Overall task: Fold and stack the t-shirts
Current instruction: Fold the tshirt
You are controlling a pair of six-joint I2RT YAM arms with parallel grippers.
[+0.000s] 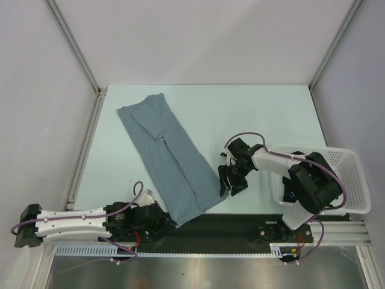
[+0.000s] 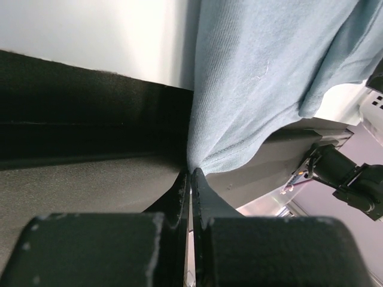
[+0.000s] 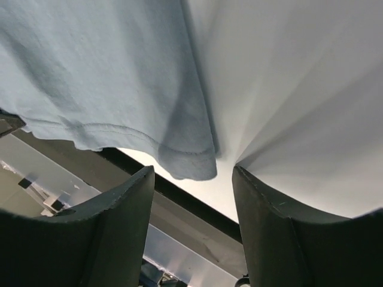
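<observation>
On the left half of the worktop (image 1: 258, 114), the grey-blue shirt (image 1: 168, 162) lies as a long narrow band running aslant from near the far left corner down to the middle of the near edge, where its lower end overlaps the black strip (image 1: 240, 224) along that edge. Both sides look turned in toward the middle, with a seam line down the length and a sleeve flap showing near the far end, so the lengthwise folds seem done. The crosswise folds, which would shorten the band into a neat packet, are not yet made. The left hand (image 1: 163, 221) sits at the near left corner of the band; in its wrist view the left hand (image 2: 191, 173) has its fingers pressed together on a bunched tuck of the shirt (image 2: 257, 78). The right hand (image 1: 231, 180) is just beside the near right corner; in its own view the right hand (image 3: 192, 170) has its fingers spread apart, the hemmed corner of the shirt (image 3: 108, 72) hanging between them but not pinched. My judgement is that roughly half of this first shirt's folding is finished, and all the stacking remains. Dark cloth, likely another shirt, shows in the white basket. The white basket (image 1: 352, 180) stands at the near right corner, largely hidden by the right arm, so I cannot tell what else it holds.
</observation>
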